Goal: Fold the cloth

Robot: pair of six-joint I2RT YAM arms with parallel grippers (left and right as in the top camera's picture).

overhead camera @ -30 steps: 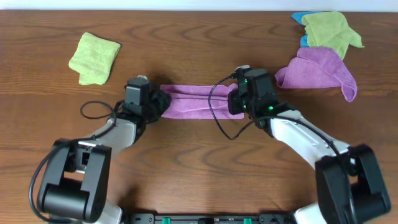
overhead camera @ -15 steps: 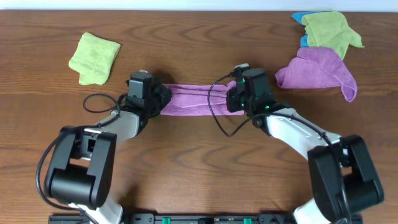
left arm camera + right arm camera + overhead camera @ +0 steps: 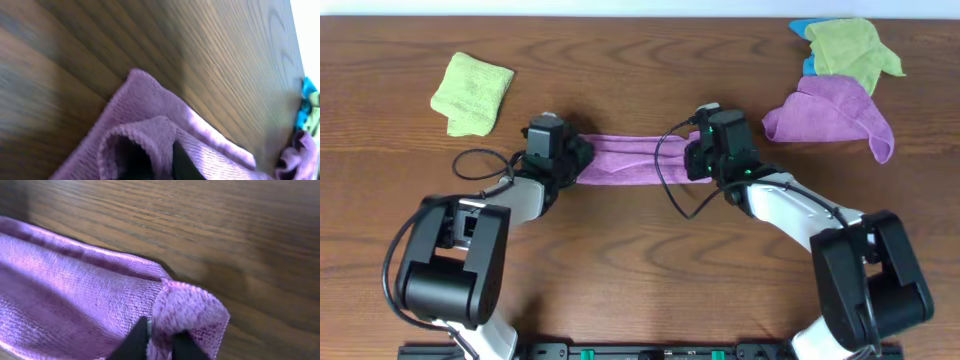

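The purple cloth (image 3: 632, 160) lies stretched as a narrow band between my two grippers at mid-table. My left gripper (image 3: 572, 160) is just opening at its left end; the left wrist view shows the cloth (image 3: 150, 135) bunched in a fold around a dark fingertip (image 3: 182, 165). My right gripper (image 3: 698, 158) is just opening at its right end; the right wrist view shows the cloth (image 3: 75, 295) with a raised corner between the fingertips (image 3: 137, 340).
A folded light green cloth (image 3: 472, 92) lies at the back left. At the back right lie a second purple cloth (image 3: 830, 112), a light green cloth (image 3: 848, 48) and a bit of blue cloth (image 3: 802, 28).
Both grippers have moved a little away from me with the cloth ends. The cloth band between them looks much the same as before.
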